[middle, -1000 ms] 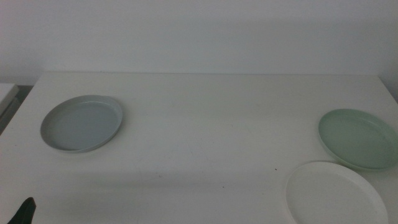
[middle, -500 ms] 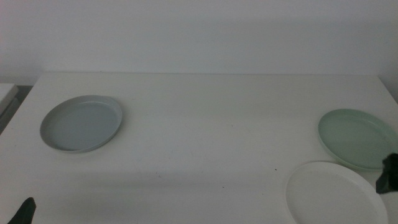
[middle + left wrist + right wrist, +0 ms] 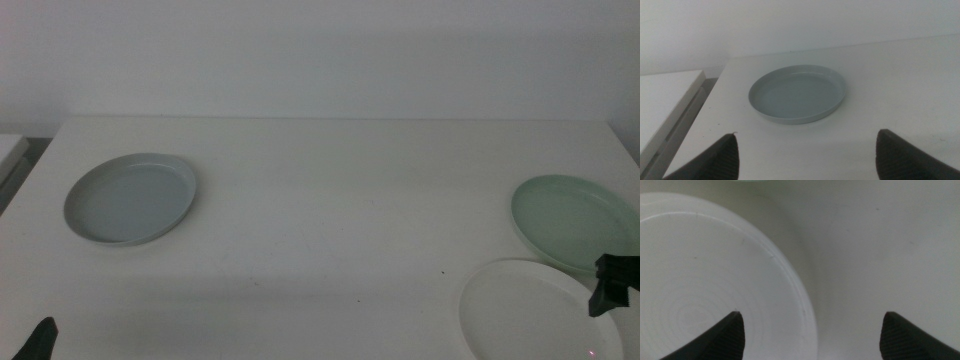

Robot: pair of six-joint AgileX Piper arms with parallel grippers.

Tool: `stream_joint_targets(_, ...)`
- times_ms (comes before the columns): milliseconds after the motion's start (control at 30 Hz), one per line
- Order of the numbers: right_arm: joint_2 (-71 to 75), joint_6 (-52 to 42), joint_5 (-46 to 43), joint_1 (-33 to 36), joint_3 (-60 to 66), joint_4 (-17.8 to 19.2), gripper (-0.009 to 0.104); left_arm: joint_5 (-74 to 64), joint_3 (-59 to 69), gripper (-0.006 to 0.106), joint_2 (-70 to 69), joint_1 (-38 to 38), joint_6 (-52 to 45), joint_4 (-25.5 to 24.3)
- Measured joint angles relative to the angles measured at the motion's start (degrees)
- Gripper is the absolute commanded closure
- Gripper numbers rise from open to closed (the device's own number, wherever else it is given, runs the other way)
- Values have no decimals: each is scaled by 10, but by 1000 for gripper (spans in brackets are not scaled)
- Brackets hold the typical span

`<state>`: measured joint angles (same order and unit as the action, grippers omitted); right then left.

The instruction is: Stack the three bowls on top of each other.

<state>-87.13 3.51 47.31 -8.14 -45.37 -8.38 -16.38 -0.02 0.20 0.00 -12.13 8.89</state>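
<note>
A pale grey-blue bowl [image 3: 130,198] sits at the table's left and shows in the left wrist view [image 3: 798,93]. A mint green bowl [image 3: 575,222] sits at the right. A white bowl [image 3: 535,310] lies in front of it at the front right, also in the right wrist view [image 3: 710,285]. My right gripper [image 3: 612,283] hovers over the white bowl's right rim, between the two bowls, jaws open and empty [image 3: 810,335]. My left gripper [image 3: 38,340] waits at the front left corner, open and empty [image 3: 805,155], well short of the grey-blue bowl.
The white table [image 3: 330,220] ends at a pale wall behind. A lower white surface [image 3: 665,105] stands beyond the table's left edge.
My right gripper has come into the middle view from the right edge and moved left over the white bowl's rim. The left gripper and the bowls have not moved.
</note>
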Motion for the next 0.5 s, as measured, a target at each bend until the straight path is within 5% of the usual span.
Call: stream_joint_targets(500, -59, -16, -54, 0, 18, -28, 37, 0, 0, 7, 0, 0, 0, 0)
